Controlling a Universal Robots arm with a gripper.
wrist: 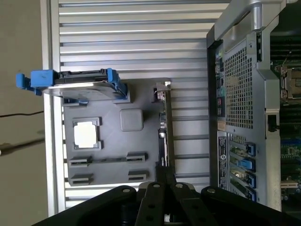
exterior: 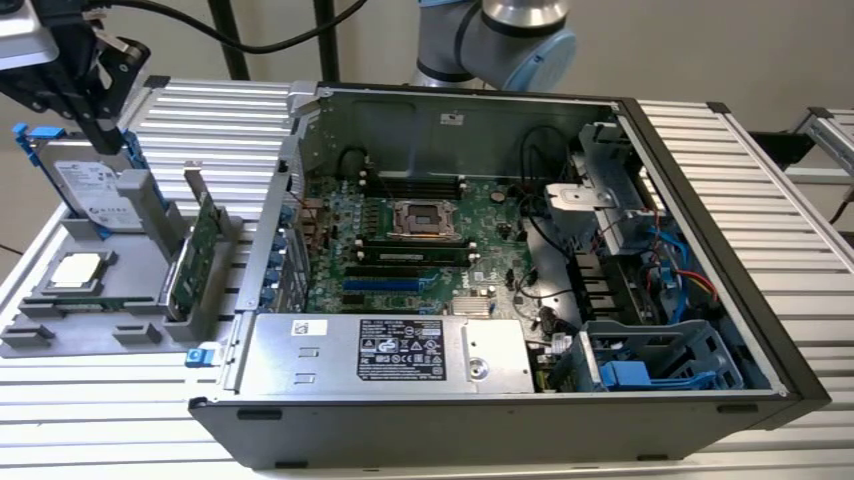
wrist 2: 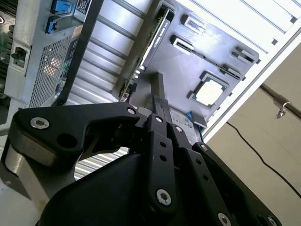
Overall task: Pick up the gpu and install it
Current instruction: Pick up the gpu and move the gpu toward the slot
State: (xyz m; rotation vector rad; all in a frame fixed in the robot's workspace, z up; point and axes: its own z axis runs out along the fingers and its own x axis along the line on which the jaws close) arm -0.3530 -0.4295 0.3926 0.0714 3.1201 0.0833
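The gpu [exterior: 198, 248] is a thin green card standing on edge in a slot of the grey parts tray [exterior: 67, 335], at the exterior view's left. In the first wrist view I see the gpu [wrist: 165, 127] edge-on with its silver bracket end farthest from me; in the second wrist view the gpu [wrist 2: 157, 35] is a dark strip. My black gripper [exterior: 114, 135] hangs high over the tray, well above the card. In both wrist views its fingers [wrist: 164, 170] [wrist 2: 156, 87] are pressed together, shut on nothing and lined up with the card's edge.
On the tray a silver hard drive [exterior: 94, 190] with blue rails stands behind the card, and a processor chip [exterior: 78, 270] lies flat. The open computer case [exterior: 694, 300] with its green motherboard [exterior: 400, 250] lies at the exterior view's right of the tray, on a ribbed metal table [exterior: 107, 420].
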